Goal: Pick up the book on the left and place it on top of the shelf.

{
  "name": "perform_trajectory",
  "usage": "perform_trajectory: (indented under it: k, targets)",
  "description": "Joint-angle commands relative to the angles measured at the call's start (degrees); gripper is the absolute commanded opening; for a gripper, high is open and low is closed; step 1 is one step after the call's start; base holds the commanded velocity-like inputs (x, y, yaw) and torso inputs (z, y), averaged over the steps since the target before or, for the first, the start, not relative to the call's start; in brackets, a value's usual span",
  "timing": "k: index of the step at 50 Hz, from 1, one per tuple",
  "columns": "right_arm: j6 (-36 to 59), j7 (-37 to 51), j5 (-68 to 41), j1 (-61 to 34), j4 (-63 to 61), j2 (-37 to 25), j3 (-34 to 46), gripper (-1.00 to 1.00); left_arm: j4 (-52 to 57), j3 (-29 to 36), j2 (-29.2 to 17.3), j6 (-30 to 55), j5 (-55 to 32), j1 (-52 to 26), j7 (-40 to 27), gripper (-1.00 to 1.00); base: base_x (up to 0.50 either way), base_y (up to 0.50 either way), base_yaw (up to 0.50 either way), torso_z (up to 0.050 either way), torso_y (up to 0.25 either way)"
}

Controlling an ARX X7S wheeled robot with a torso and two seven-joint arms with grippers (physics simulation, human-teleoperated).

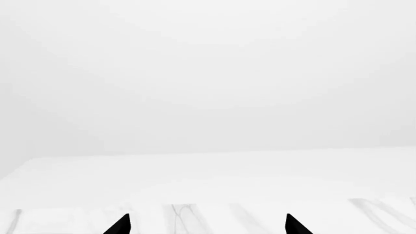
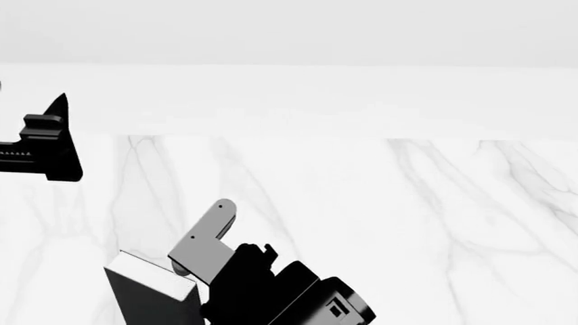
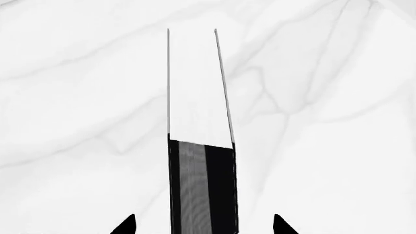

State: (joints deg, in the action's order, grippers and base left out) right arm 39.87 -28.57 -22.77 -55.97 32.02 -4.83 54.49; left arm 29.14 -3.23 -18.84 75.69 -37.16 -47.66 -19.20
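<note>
Low over white marble desk (image 2: 380,217), right gripper (image 2: 203,247) open around book (image 2: 149,291) edge-on, book standing near view's bottom edge, white pages showing. Wrist view: book (image 3: 201,190) between fingertips. Left gripper (image 2: 45,145) hangs apart at far left, released, fingertips (image 1: 120,225) spread, nothing between.

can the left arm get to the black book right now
Probably not easily. The left gripper sits far off at the head view's left edge, while the book stands between the right gripper's jaws.
</note>
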Motion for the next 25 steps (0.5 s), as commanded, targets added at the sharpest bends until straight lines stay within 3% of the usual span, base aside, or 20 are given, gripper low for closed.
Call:
perform_trajectory:
  k: [1,25]
  targets:
    - [-1.13,0.38,-0.09,0.46,0.28,-0.07,0.31,-1.00,-0.12,0.13,-0.19,-0.32,-0.24,0.25,-0.23,1.00,0.00,0.00,0.00,0.000,0.000]
    - [-0.59,2.36,-1.36,0.23,-3.58,-1.41,-0.70,-1.00,-0.32,0.14,-0.68,-0.96,-0.77,0.79,-0.68,1.00,0.00,0.00,0.00,0.000,0.000]
